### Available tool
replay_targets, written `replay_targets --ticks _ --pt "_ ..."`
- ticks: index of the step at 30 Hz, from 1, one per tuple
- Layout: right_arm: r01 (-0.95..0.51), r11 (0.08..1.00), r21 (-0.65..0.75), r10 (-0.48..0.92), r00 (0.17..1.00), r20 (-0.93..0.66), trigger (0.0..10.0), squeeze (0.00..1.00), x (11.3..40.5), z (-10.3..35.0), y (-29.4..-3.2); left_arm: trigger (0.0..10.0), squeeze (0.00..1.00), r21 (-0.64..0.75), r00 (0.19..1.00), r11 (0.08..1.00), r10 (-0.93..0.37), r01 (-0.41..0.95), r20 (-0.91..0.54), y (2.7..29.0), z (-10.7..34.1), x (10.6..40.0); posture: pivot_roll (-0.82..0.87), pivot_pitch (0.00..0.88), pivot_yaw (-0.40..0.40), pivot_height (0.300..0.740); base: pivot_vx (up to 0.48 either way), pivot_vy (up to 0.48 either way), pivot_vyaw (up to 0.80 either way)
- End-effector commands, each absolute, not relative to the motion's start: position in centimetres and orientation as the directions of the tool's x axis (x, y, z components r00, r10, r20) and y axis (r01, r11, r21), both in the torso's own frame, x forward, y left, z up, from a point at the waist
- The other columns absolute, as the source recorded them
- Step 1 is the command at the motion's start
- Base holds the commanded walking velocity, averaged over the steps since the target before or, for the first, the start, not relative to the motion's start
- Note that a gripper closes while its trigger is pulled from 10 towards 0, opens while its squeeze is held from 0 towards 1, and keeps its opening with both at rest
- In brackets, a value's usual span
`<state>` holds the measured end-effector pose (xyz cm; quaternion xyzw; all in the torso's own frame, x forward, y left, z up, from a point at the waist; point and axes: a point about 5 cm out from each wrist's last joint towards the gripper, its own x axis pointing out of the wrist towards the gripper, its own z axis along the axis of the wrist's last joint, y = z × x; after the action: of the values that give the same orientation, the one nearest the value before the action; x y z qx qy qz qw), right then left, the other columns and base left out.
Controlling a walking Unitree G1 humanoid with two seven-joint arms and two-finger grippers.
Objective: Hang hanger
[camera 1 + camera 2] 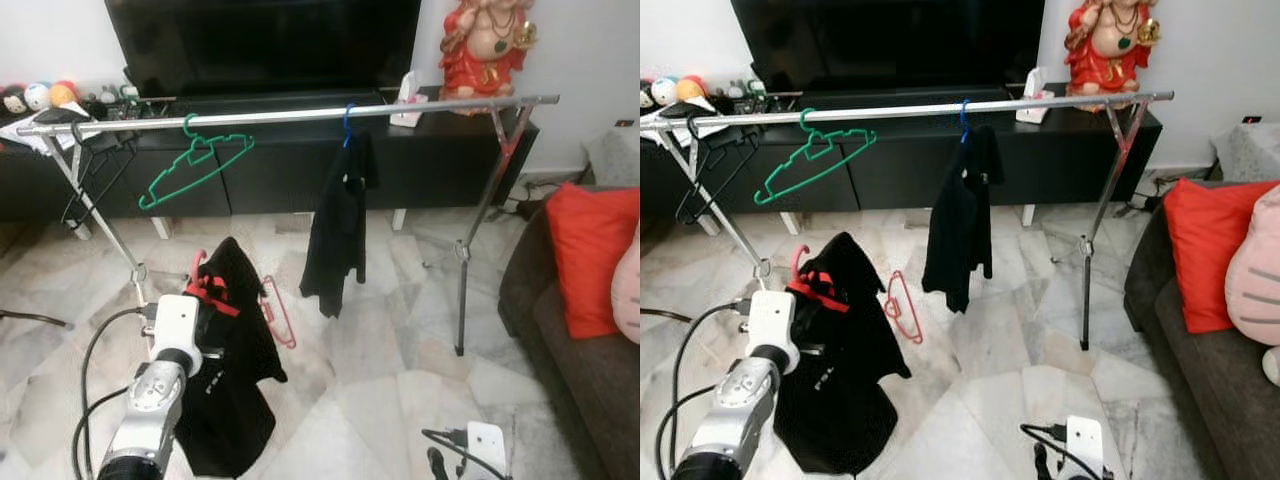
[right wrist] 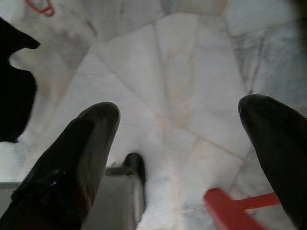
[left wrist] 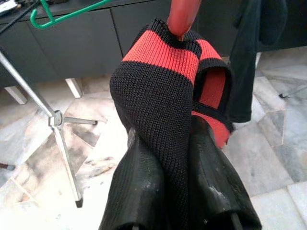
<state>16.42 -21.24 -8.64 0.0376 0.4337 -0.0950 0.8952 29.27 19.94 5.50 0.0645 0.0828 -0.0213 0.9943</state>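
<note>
The left gripper (image 3: pixel 180 158) is clenched on the red-and-black collar of a black garment (image 1: pixel 225 370) hung on a red hanger (image 1: pixel 275 312), held below the rail (image 1: pixel 290 115). White lettering on the garment is unreadable. The right gripper (image 2: pixel 182 143) hangs spread wide above the floor (image 1: pixel 380 380).

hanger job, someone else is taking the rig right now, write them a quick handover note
Left claw: shut on the black garment with red collar, which is on a red hanger, held up below the rail.
Right claw: open, idle, low over the floor.
On the rail: green hanger, bare; blue hanger with a black garment.
Done: garment picked up.
Left: lift the red hanger's hook over the rail, release.
</note>
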Motion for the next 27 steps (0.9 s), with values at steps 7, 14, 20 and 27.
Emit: replay_targets --ticks 7,14,20,27 --pt "0.192 0.981 -0.002 -0.122 0.617 -0.777 10.0 0.0 16.84 -8.54 -20.74 10.0 0.0 0.147 0.992 0.989 -0.002 0.022 -0.13 20.63 6.41 29.67 -0.12 0.0 0.021 0.74 0.0 -0.135 0.0" --pt "0.187 0.982 0.005 -0.114 0.618 -0.778 10.0 0.0 16.91 -8.54 -20.54 10.0 0.0 0.117 0.992 0.993 0.003 0.012 -0.124 20.67 6.35 29.49 -0.11 0.0 0.02 0.74 0.0 0.0 0.0" --pt "0.188 0.982 0.005 -0.114 0.617 -0.779 10.0 0.0 16.91 -8.56 -20.49 10.0 0.0 0.085 0.993 0.996 -0.011 0.021 -0.117 20.7 6.48 29.39 -0.11 0.0 0.017 0.74 0.0 0.0 0.0" --pt "0.212 0.977 0.007 -0.129 0.621 -0.773 10.0 0.0 16.91 -8.51 -20.7 10.0 0.0 0.081 0.993 0.996 -0.034 0.043 -0.113 20.55 6.65 29.39 -0.11 0.0 0.018 0.74 0.0 0.0 0.0"
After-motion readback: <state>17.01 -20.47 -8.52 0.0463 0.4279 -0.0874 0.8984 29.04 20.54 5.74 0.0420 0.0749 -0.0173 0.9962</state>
